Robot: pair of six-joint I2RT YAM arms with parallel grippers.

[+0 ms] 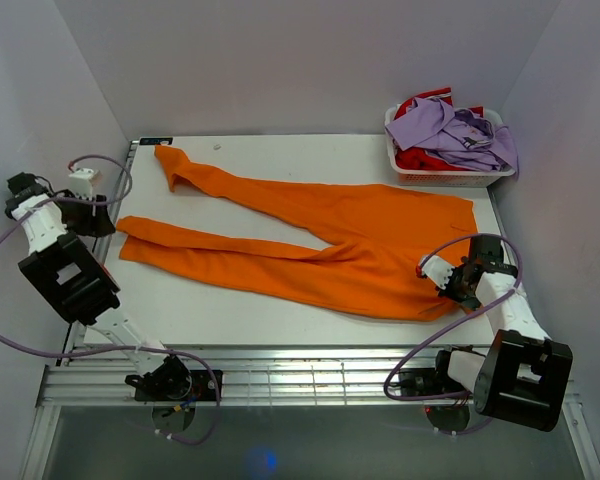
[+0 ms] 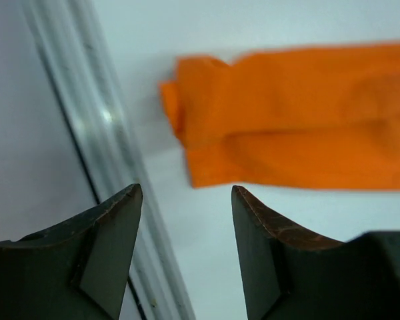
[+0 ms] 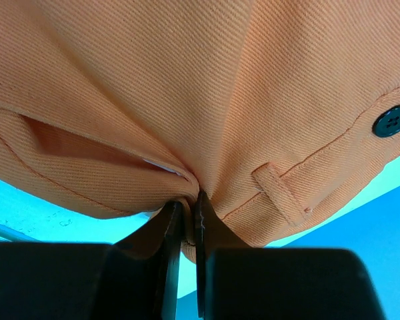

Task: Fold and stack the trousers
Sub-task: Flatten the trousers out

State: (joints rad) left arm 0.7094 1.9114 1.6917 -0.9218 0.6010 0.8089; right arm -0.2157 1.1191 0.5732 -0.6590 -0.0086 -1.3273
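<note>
Matt orange twill cloth trousers (image 3: 187,80); smooth white table (image 1: 230,312); smooth dark button (image 3: 392,121).

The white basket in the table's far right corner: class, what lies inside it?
A crumpled lilac shirt lies on top; a red garment shows beneath it, mostly covered. The floor of the basket, and anything deeper, is hidden.

On white tabletop (image 1: 230,315): bright orange long-legged cloth trousers (image 1: 320,250), spread flat, legs leftward. At waist edge, right gripper (image 1: 427,272); beside near cuff, left gripper (image 1: 102,222).
</note>
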